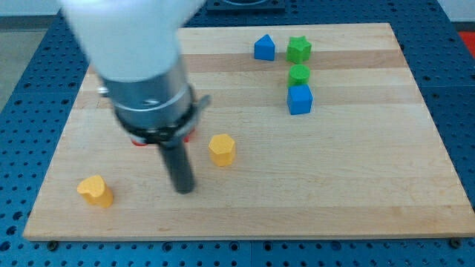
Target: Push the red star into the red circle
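My tip (183,190) rests on the board at the lower left, between the yellow heart-like block (96,190) at its left and the yellow hexagon (222,149) up to its right. Only small red slivers show behind the arm's dark collar: one at its left (139,142) and one at its right (188,137). I cannot tell which is the red star and which the red circle; the arm hides most of both. The tip stands a little below these red pieces.
At the view's top right stand a blue triangular block (264,47), a green star (299,49), a green round block (298,74) and a blue cube (300,99). The wooden board (356,185) lies on a blue perforated table.
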